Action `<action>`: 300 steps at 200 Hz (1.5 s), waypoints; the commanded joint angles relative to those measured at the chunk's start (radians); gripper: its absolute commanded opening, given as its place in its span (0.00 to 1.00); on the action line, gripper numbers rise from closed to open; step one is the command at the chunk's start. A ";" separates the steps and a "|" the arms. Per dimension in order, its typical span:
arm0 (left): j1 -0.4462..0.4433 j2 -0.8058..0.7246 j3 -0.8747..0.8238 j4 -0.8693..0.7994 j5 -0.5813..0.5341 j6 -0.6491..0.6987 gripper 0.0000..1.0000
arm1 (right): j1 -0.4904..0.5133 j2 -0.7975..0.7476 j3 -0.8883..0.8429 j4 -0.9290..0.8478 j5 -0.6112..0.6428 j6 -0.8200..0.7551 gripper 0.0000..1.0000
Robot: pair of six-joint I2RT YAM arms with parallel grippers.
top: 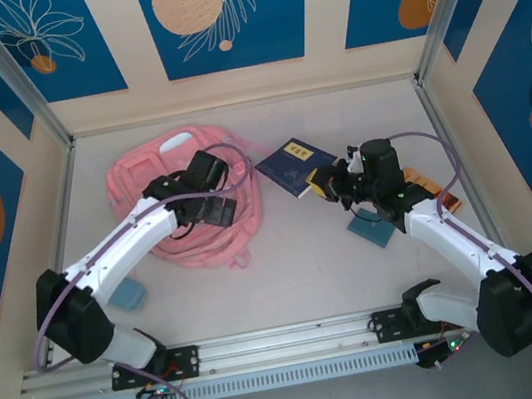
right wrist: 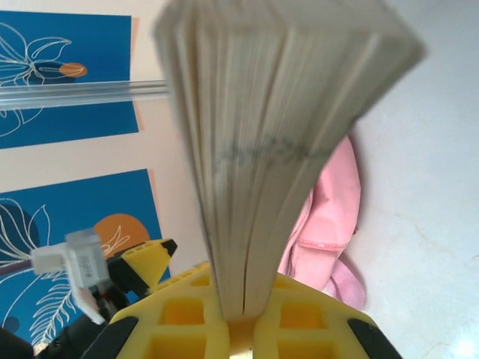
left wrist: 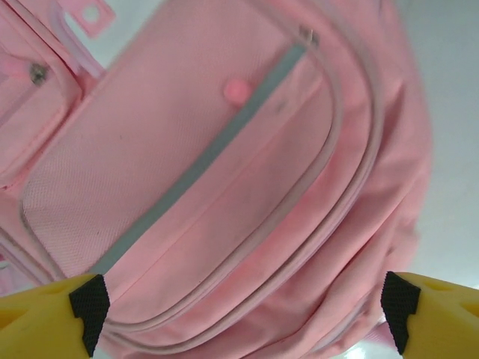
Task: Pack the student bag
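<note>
Student bag (top: 140, 171) seems unpacked, near the counter's far edge; my left fingers (left wrist: 45, 310) stand apart over it, my right fingers (right wrist: 179, 318) clamp a blue book (top: 293, 163) outside it.

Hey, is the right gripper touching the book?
Touching. The right wrist view shows the book clamped between the right gripper's yellow fingers.

I count one bag (top: 145, 168) at centre left, one blue book (top: 293, 163) mid-frame, and two teal cases: one case (top: 127, 295) lower left, the other case (top: 370, 231) right of centre.
</note>
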State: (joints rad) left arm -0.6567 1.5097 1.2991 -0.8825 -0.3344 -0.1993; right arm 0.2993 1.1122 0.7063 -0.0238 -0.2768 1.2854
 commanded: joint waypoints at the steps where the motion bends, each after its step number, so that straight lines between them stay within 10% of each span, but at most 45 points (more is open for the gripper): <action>1: 0.006 0.038 0.029 -0.089 -0.020 0.151 0.93 | -0.006 0.010 -0.004 0.030 -0.042 -0.015 0.00; 186: 0.007 0.456 0.229 -0.198 -0.183 0.186 0.35 | -0.021 0.014 -0.020 0.037 -0.075 -0.003 0.00; 247: -0.018 0.336 0.352 -0.251 -0.167 0.150 0.00 | -0.042 -0.064 -0.022 -0.095 -0.011 -0.099 0.00; 300: -0.022 0.179 0.446 -0.151 -0.135 0.049 0.00 | -0.038 -0.162 -0.068 -0.152 -0.043 -0.209 0.00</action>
State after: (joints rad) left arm -0.6682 1.8004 1.6745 -1.1049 -0.4763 -0.0788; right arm 0.2615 0.9962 0.6662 -0.1535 -0.2844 1.1633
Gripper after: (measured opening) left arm 0.068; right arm 0.090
